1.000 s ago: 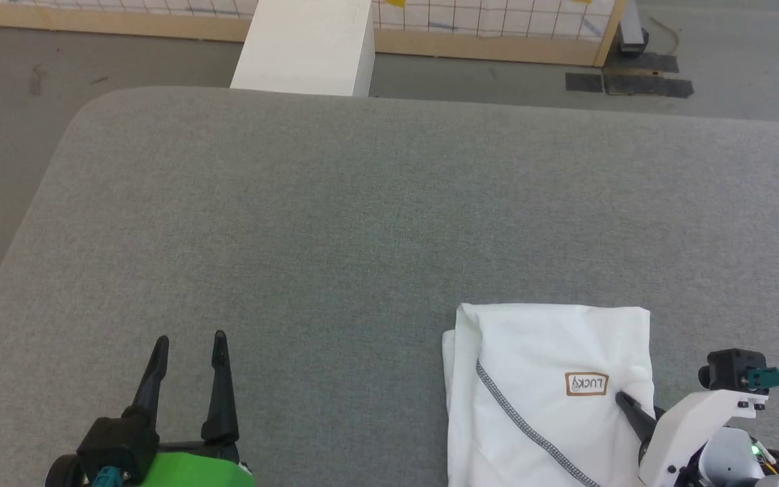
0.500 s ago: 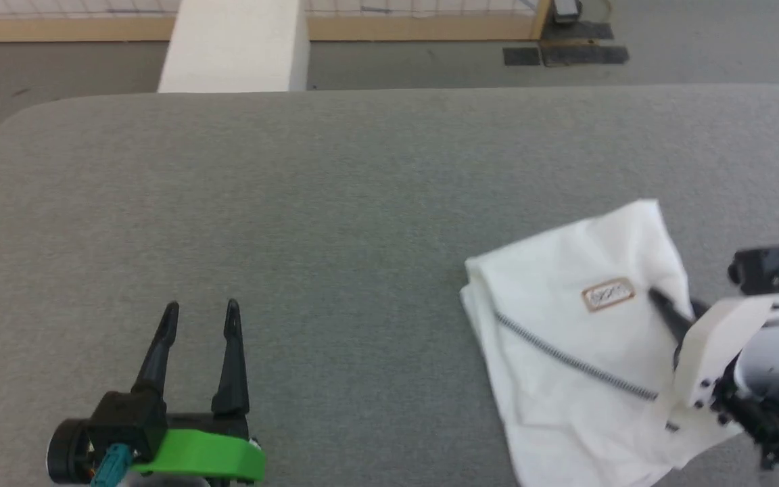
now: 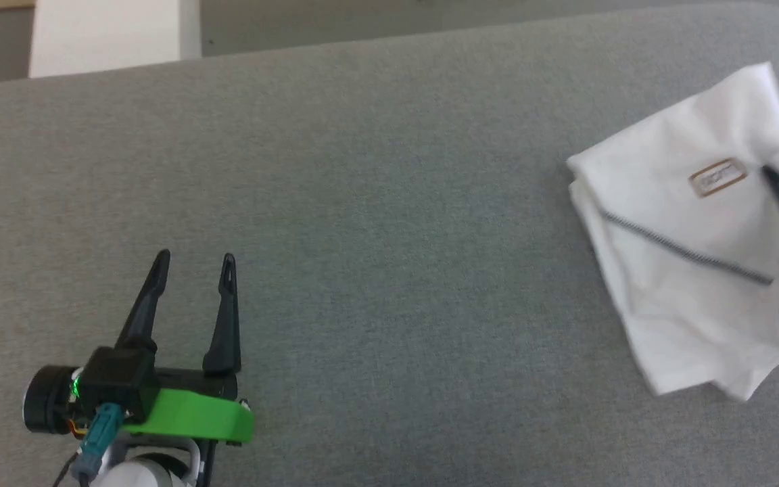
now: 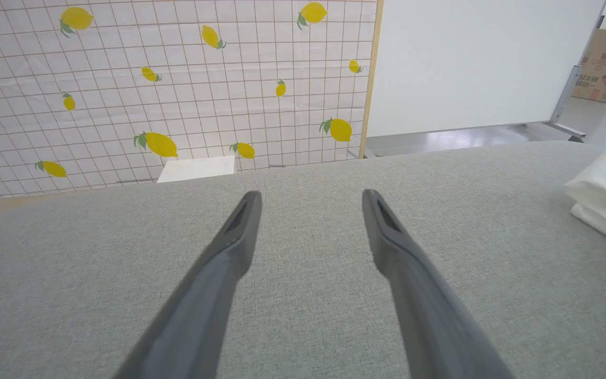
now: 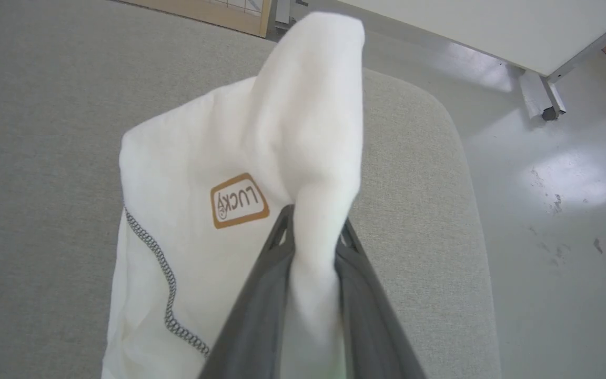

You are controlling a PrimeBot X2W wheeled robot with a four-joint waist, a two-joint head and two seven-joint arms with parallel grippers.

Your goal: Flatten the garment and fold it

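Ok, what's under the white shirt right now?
Grey table surface shows around the garment, whose folded layers stack at its edge. What lies directly beneath is covered by fabric. The right gripper pinches one raised fold.

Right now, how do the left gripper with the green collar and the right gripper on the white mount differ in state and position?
The left gripper stands open and empty; the right gripper is shut on a pinched fold of the white thin-fabric garment. The left gripper is over a bare part of the grey fabric-covered table; the right gripper is at the garment, near the table's rounded corner. Both have two long dark fingers.
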